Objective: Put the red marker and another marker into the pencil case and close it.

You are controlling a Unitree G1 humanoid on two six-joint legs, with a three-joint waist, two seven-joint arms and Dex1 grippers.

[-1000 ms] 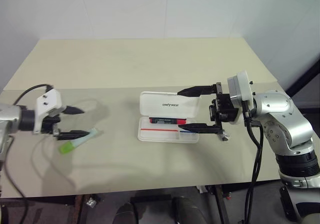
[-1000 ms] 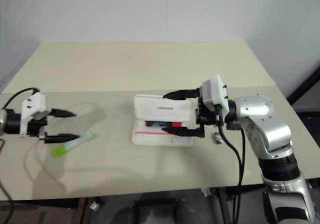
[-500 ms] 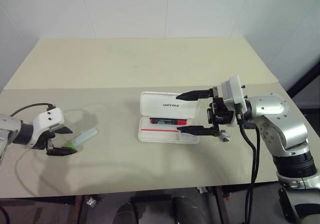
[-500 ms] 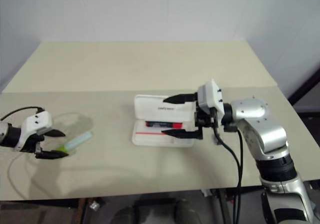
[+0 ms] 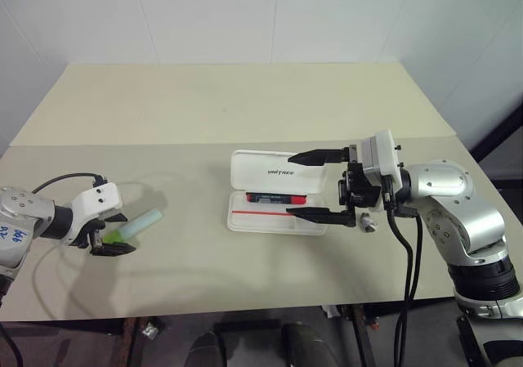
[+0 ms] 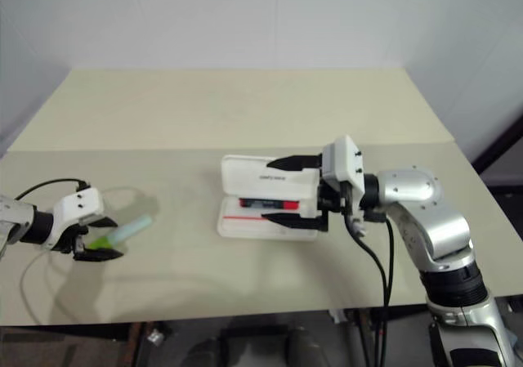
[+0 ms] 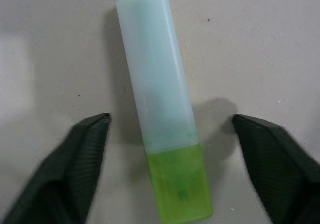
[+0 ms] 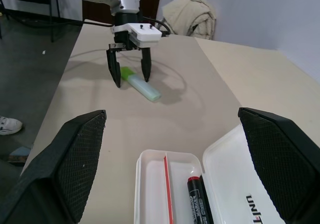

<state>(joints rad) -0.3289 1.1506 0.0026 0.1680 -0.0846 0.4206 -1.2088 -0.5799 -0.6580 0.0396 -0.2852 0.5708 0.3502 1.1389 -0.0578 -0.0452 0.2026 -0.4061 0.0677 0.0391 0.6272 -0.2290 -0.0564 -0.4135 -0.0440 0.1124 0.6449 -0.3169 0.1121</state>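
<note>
Lowered, the left gripper [image 7: 170, 129] straddles the mint highlighter [image 7: 160, 104], lime-capped, with jaws parted, untouching.

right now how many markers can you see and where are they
2. The red marker lies inside the open pencil case. The green highlighter lies on the table, between the left gripper's open fingers, untouched. None seems hidden.
</note>
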